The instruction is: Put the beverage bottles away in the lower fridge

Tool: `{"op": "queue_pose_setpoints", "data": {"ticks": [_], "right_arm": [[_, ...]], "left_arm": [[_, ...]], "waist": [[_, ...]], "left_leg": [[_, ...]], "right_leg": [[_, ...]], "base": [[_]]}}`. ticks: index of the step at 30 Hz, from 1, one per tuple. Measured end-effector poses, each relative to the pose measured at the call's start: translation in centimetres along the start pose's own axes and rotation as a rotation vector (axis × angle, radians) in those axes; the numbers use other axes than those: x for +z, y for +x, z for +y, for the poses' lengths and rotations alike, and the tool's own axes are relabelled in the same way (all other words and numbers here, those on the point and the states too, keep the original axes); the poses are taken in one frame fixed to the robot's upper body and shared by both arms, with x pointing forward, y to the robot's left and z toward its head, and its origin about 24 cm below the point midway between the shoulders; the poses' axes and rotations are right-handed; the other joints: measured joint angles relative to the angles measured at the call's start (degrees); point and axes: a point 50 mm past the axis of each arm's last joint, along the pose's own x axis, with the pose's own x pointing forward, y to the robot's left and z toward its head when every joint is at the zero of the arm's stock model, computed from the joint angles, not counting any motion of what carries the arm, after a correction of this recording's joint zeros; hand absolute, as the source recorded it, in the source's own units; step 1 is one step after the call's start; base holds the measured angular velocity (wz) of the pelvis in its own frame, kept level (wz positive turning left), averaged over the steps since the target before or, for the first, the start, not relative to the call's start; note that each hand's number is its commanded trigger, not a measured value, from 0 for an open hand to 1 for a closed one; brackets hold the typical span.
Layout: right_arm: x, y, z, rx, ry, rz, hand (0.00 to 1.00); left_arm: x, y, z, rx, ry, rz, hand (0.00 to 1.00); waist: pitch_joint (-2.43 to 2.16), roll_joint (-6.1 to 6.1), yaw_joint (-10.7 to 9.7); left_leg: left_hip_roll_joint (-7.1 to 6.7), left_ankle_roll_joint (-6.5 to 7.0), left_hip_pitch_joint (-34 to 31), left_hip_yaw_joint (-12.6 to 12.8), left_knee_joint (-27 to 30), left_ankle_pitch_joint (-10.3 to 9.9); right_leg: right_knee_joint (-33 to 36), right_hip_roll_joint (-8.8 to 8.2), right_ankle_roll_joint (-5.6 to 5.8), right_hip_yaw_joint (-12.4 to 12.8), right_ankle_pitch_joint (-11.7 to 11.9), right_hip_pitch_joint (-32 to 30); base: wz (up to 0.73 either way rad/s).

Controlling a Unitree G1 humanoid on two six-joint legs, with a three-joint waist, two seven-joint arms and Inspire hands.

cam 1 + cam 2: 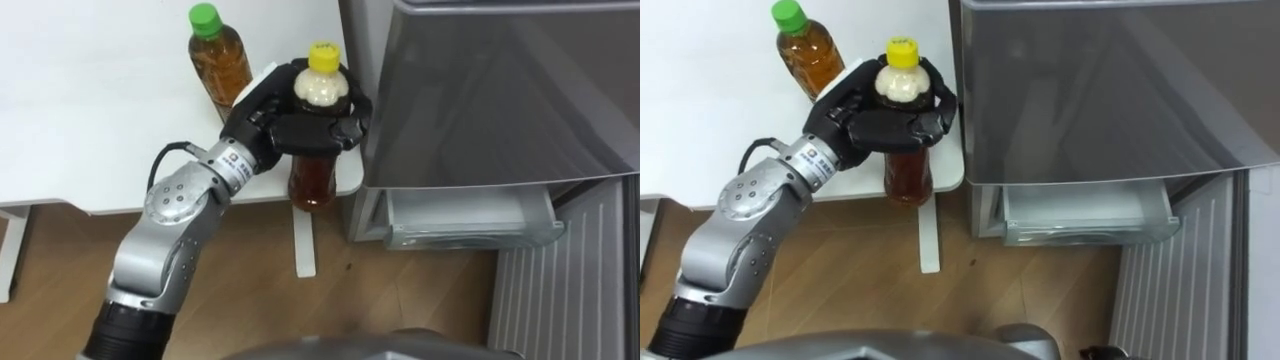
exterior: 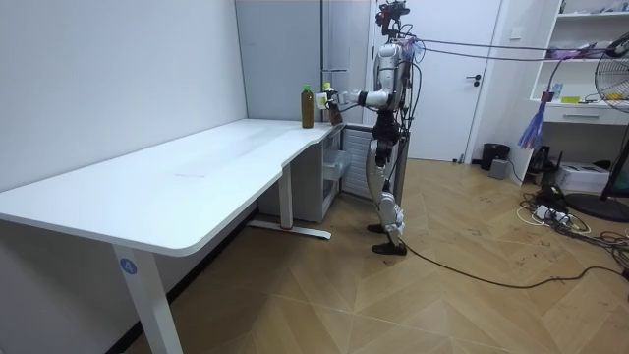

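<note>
At frame centre the left hand [image 1: 262, 122] clasps the yellow-capped bottle [image 1: 312, 182] by its neck. It is held off the table [image 1: 90, 120] edge, ready for the fridge's [image 1: 500, 90] open lower drawer [image 1: 470, 222]. The green-capped bottle [image 1: 220, 65] stands upper left.

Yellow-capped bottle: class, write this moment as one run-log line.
left hand: shut on yellow-capped bottle | green-capped bottle: on table | lower drawer: open
</note>
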Motion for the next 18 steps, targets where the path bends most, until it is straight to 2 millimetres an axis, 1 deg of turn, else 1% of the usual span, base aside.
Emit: {"op": "queue_pose_setpoints", "data": {"ticks": [3, 7, 12, 18], "right_arm": [[0.1, 0.0, 0.0, -0.007, -0.006, -0.006, 0.0], [0.4, 0.0, 0.1, -0.005, -0.004, -0.014, 0.0], [1.1, 0.0, 0.0, -0.004, -0.024, -0.027, 0.0], [2.1, -0.1, 0.1, -0.01, -0.112, -0.041, 0.0]], "left_arm": [[-0.7, 0.2, -1.2, -0.088, 0.0, 0.035, 1.0], [-2.1, 0.3, -2.4, -0.181, -0.014, 0.114, 1.0], [-2.4, 0.4, -3.3, -0.256, -0.018, 0.126, 1.0], [-2.5, 0.5, -4.3, -0.321, -0.043, 0.127, 1.0]], "waist": [[0.26, -0.29, -0.06], [0.38, -0.48, -0.29], [0.38, -0.47, -1.39], [0.34, -0.4, -1.34]], "left_leg": [[-0.01, 0.0, -0.18, -0.02, 0.04, 0.0], [-0.01, 0.0, -0.27, 0.16, 0.05, 0.0], [0.0, 0.0, -0.17, 0.16, 0.06, 0.0], [0.14, 0.0, -0.43, 0.57, 0.07, 0.0]], "right_leg": [[-0.05, -0.02, 0.0, -0.21, 0.0, -0.02], [-0.05, -0.02, 0.01, -0.6, 0.02, -0.13], [-0.02, -0.03, 0.0, -0.7, 0.09, -0.18], [0.14, 0.0, -0.08, 0.12, 0.3, -0.95]], "base": [[0.04], [0.04], [-0.04], [-0.06]]}}
